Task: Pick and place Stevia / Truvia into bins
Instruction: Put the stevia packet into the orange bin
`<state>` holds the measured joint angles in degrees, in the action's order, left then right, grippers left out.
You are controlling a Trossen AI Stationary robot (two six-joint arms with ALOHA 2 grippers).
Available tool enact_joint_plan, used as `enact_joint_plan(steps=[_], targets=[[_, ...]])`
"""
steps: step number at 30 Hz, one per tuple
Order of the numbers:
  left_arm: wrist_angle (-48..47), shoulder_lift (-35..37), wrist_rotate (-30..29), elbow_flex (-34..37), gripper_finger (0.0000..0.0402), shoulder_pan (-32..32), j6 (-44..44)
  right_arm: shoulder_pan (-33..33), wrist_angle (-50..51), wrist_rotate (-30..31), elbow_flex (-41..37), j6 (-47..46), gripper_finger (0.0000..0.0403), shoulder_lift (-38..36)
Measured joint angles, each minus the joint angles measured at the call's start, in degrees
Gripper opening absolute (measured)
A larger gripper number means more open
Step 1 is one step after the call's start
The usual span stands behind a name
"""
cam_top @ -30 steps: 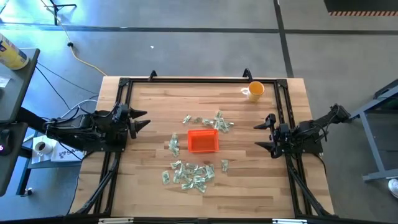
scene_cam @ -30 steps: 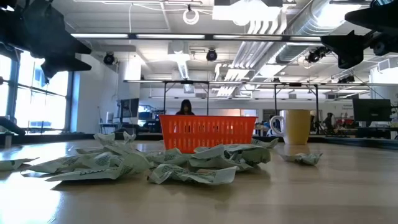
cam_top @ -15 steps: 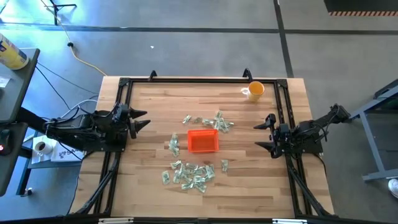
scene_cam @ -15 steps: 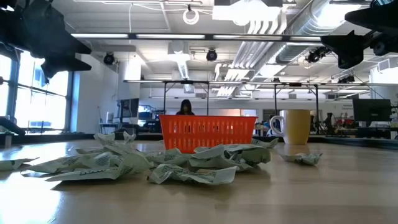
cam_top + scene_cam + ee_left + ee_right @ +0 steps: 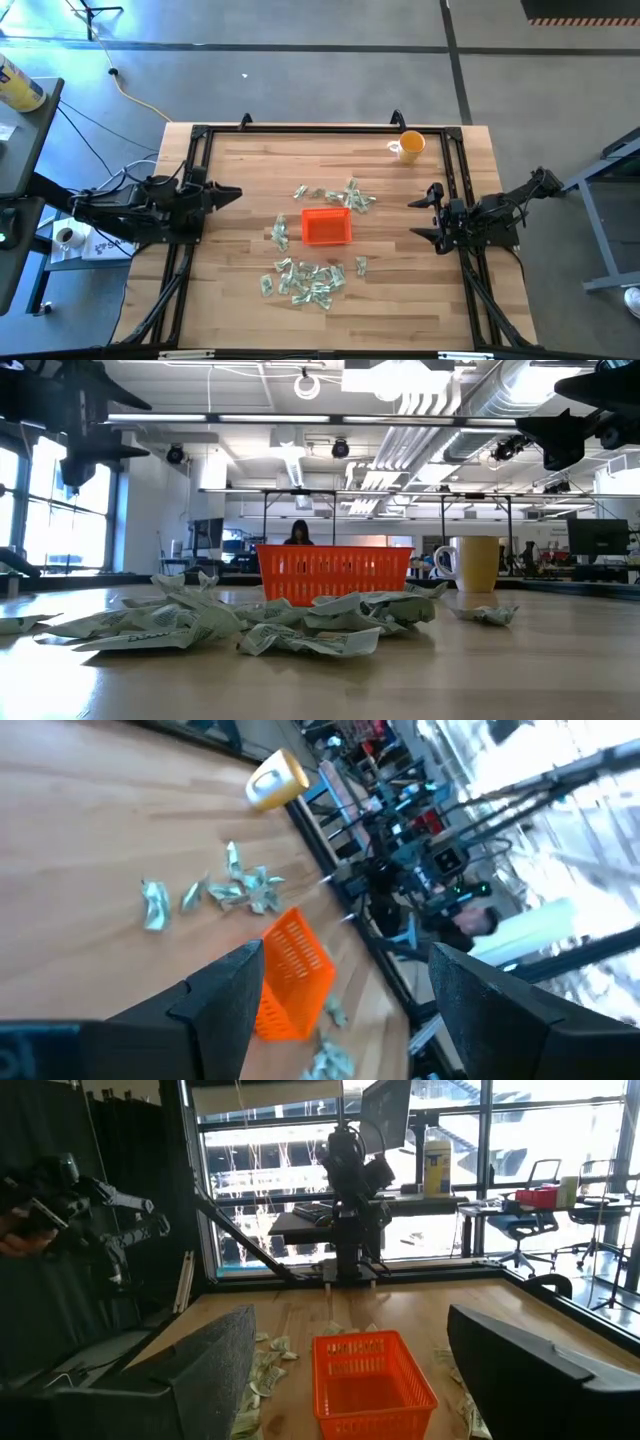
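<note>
Packets (image 5: 305,280) scattered loose around tray (image 5: 326,226) at mid-surface: biggest heap at 6 o'clock of it, smaller group (image 5: 335,194) at 12, few at 9 and 4. Tray looks empty in right wrist view, so step in hand judged the very start, reaching for a first packet. Left gripper (image 5: 226,194) high at 9 o'clock of tray, well apart, jaws wide and holding nothing. Right gripper (image 5: 424,215) waiting at 3 o'clock, jaws wide, empty. Next move calls for descent onto one packet at a heap's edge and a flat pinch. Versus a second ago: left wrist rolled, jaws turned; packets, tray, cup (image 5: 409,145), right arm unchanged.
</note>
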<state>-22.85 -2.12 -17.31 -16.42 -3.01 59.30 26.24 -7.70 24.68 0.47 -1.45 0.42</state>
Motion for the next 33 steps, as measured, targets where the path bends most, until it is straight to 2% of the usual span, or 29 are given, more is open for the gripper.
enact_joint_plan(steps=[4, 7, 11, 14, 18, 21, 24, 25, 29, 33], targets=[[0.8, 0.0, -0.2, 0.0, 0.0317, 0.0, 7.3, 0.0, -1.2, 1.7, 0.0, 4.3, 0.0319, 0.0], [0.4, -0.3, -1.2, -0.1, 0.0317, 0.0, 12.9, 0.0, -5.0, 4.5, 0.0, 4.6, 0.0319, 0.0], [0.4, -0.3, -3.2, -0.1, 0.0317, 0.0, 18.7, 0.0, -5.9, 4.9, 0.4, 5.1, 0.0319, 0.0], [0.4, -0.3, -6.3, -0.1, 0.0317, 0.0, 20.6, 0.0, -13.9, 3.0, 0.8, 4.7, 0.0319, 0.0], [0.4, -0.3, -10.8, 0.0, 0.0317, 0.0, 21.6, 0.0, -28.0, 0.4, 0.8, -3.3, 0.0319, 0.0], [0.2, -0.3, -13.3, -0.1, 0.0317, 0.0, 21.6, -1.4, -37.5, 6.6, 1.0, -2.5, 0.0319, 1.0], [-0.1, -0.3, -14.0, 0.0, 0.0317, 0.0, 21.6, -4.3, -31.9, 16.2, 0.9, -14.5, 0.0319, 5.1], [-0.2, -0.3, -14.1, 0.0, 0.0317, 0.0, 21.6, -5.6, -29.0, 16.9, 0.9, -20.1, 0.0319, 7.4], [-2.2, -0.3, -13.1, 0.0, 0.0317, 0.0, 21.6, -11.7, -26.0, 9.7, 1.5, -36.1, 0.0319, 18.0], [-6.0, -0.3, -11.4, 0.0, 0.0317, 0.0, 20.6, -19.6, -21.5, 0.5, 7.8, -43.1, 0.0319, 30.0]])
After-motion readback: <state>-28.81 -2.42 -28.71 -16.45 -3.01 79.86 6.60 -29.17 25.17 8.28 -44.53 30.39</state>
